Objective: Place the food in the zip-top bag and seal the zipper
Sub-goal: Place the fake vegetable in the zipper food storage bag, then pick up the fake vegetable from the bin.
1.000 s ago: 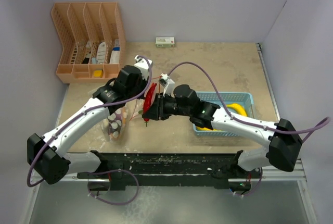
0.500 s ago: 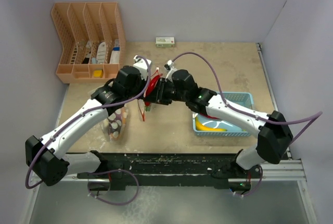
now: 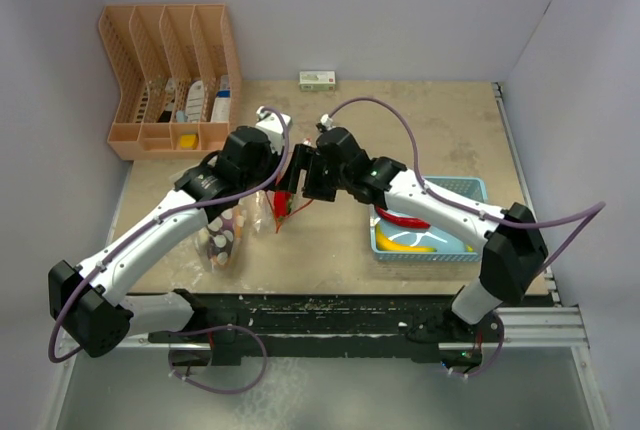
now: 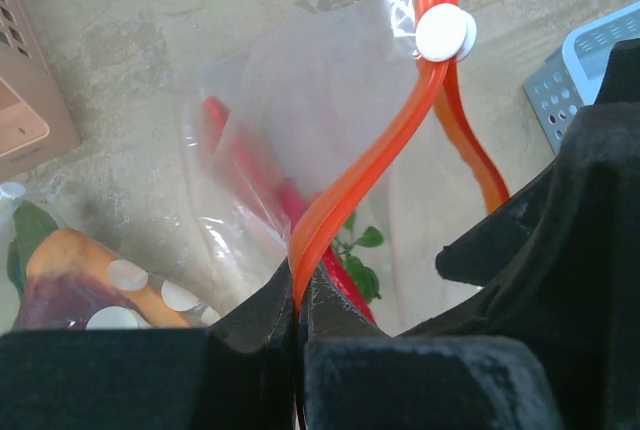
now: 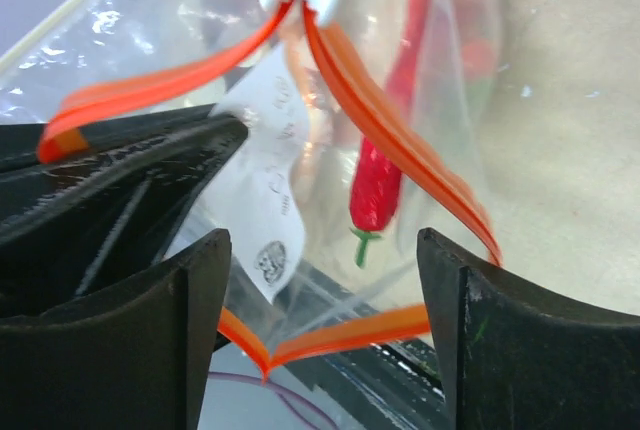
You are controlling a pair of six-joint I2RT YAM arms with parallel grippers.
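The zip-top bag (image 4: 300, 100) is held up off the counter (image 3: 400, 120), left of its centre, between the two arms. It is clear, floppy plastic, with its mouth gaping. The zipper (image 4: 385, 140) is a red-orange strip that splits into two bowed tracks.

The left tool (image 4: 297, 325) is fully closed, pinching one track of the zipper between its fingers. The right tool (image 5: 322, 280) sits at the bag's mouth with its fingers spread wide and nothing gripped. A loop of the strip lies across the gap between them.

Inside the bag, a red chili pepper (image 5: 385, 165) lies lengthwise close to the mouth, with a green leafy piece (image 4: 358, 250) beside it. An orange chunk (image 4: 60, 260) sits lower down, in another bag lying on the counter's near left side.

A light blue basket (image 3: 470, 190) near the counter's right edge holds another red pepper (image 3: 400, 218) and a yellow banana-like piece (image 3: 405, 242), so filling looks unfinished.

Several things could go wrong from here. The bag hangs from a single pinch, so the strip may slip free and spill the food. The right tool could snag the loose strip as it backs away. The chili near the mouth could slide out, or block the tracks when they are pressed shut.
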